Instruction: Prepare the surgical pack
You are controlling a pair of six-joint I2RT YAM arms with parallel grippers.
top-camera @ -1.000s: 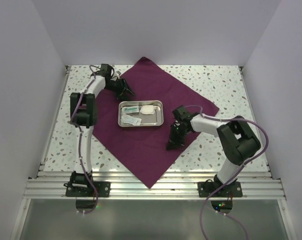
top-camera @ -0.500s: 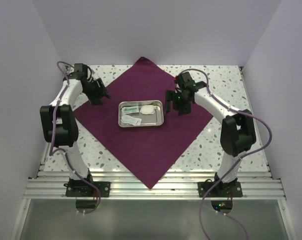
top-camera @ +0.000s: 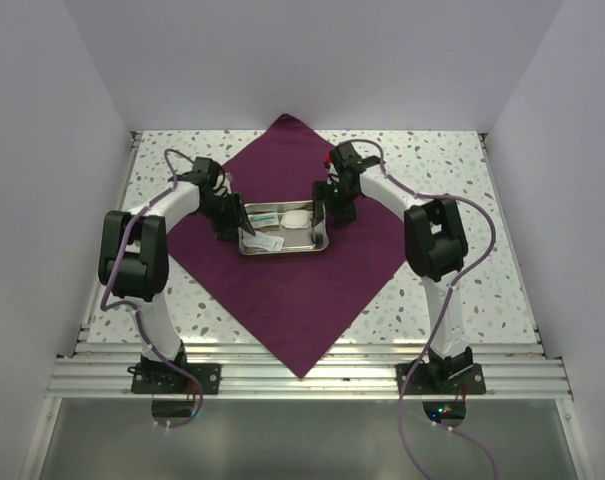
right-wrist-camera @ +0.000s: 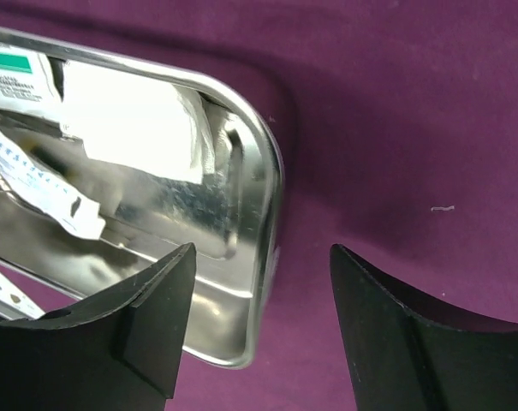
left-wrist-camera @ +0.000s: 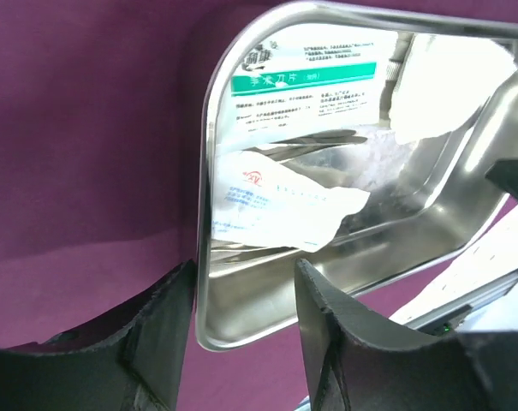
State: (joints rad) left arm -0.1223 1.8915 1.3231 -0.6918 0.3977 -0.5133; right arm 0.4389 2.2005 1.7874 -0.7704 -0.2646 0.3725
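Note:
The surgical pack lies open: a dark purple cloth is spread as a diamond, with a shiny steel tray at its middle. The tray holds a green-striped packet, a small white packet and white gauze. My left gripper is at the tray's left end. In the left wrist view the gripper is open, its fingers straddling the tray rim. My right gripper is at the tray's right end. It is open too, one finger over the tray, the other over cloth, with the rim between.
The cloth lies on a speckled white table closed in by white walls on three sides. An aluminium rail runs along the near edge, where both arm bases are bolted. The cloth's near corner reaches that rail.
Both arms moved to the tray's two ends. The right gripper, shut near the cloth's right edge a second ago, now stands open.

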